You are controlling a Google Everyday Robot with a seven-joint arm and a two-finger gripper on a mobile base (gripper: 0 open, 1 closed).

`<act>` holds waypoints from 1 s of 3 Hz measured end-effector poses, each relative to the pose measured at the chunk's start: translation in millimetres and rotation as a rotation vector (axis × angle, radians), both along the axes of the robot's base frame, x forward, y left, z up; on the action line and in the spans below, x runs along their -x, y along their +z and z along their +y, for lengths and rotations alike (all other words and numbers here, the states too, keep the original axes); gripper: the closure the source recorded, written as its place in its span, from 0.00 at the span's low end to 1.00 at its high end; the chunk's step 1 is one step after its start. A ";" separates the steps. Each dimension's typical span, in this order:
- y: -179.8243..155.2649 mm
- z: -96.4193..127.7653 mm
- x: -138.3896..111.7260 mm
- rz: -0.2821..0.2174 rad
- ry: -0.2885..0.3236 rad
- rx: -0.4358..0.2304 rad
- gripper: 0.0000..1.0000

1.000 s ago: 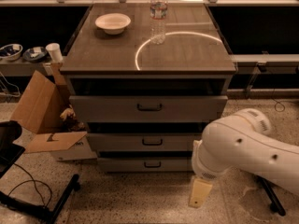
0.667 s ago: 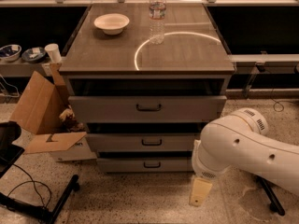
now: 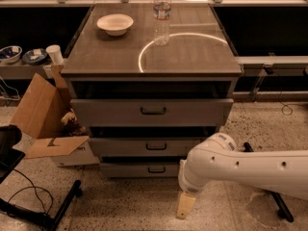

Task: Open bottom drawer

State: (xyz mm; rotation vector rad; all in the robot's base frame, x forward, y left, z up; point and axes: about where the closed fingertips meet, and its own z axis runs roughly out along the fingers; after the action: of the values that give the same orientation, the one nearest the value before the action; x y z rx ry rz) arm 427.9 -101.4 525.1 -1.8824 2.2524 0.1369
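Speckled terrazzo floor, dim lab, benches along the back. Grey three-drawer cabinet at centre. Its wood-grain top surface carries a white bowl at back left and a clear water bottle, upright, just right of the bowl. A bright ring of light lies on the surface, and the bottle stands on its rim.

Top drawer is pulled out some, with a dark gap above it. Middle drawer sits below it. Bottom drawer is the lowest, just above the floor, with a flat grey front and a small dark bar handle. No tray interior is visible. Its right end is hidden behind the white robot arm.

Arm comes in from the right edge, low. Claw hangs off its end near the floor, in front of the cabinet, below and right of the bottom drawer's handle and apart from it. Only a beige part shows; cannot tell how far open it is, and nothing is seen in its hold.

Left of the cabinet: an open cardboard box, a white cup and two small bowls on a low shelf.
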 end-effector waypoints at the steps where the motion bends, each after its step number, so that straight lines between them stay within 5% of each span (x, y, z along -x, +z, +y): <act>1: -73.6 10.7 -16.7 0.014 -0.009 0.004 0.00; 2: -143.8 -3.5 -63.8 -0.027 -0.022 0.088 0.00; 3: -145.3 -3.4 -63.5 -0.022 -0.024 0.090 0.00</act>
State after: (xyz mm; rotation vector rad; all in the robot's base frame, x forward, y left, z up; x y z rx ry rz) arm 491.4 -104.8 379.8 -1.8902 2.3011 0.0111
